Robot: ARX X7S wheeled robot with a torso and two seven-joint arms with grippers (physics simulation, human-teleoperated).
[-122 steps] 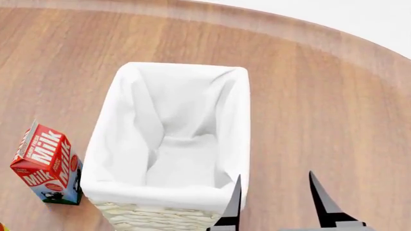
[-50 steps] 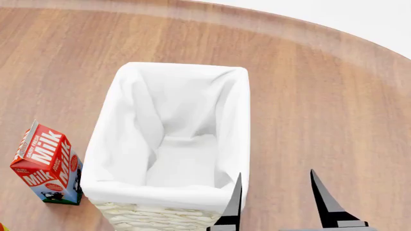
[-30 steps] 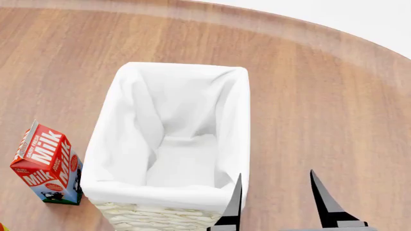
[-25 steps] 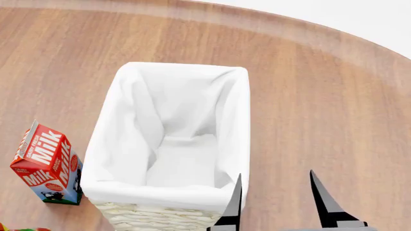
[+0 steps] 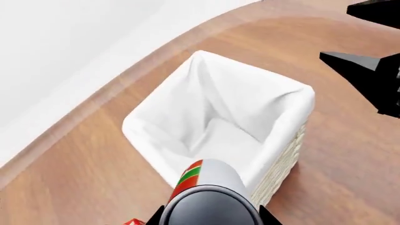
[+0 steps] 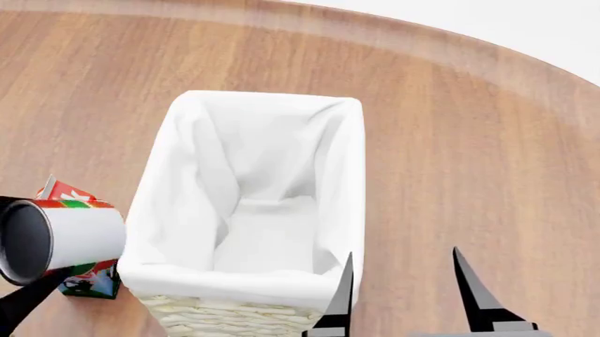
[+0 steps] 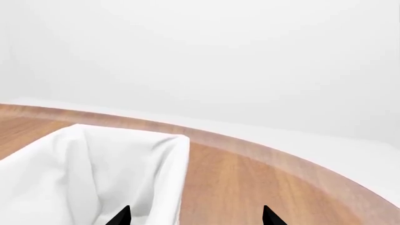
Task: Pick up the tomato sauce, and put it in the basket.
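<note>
Left tool point(image 6: 19, 298) pinches the tomato sauce point(image 6: 58, 237), lifted just left of the basket point(image 6: 246, 289). Pickup's done; carrying it over the rim and releasing remains. Right tool point(image 6: 401, 291) hangs spread.

The tomato sauce point(image 6: 61, 239) hides most of the milk carton point(image 6: 91, 279) from you in the head view. Your left tool point(image 5: 209, 220) is cut by the frame edge; its grip on the can shows in the left wrist view. Only the tips of your right tool point(image 6: 403, 291) show.
</note>
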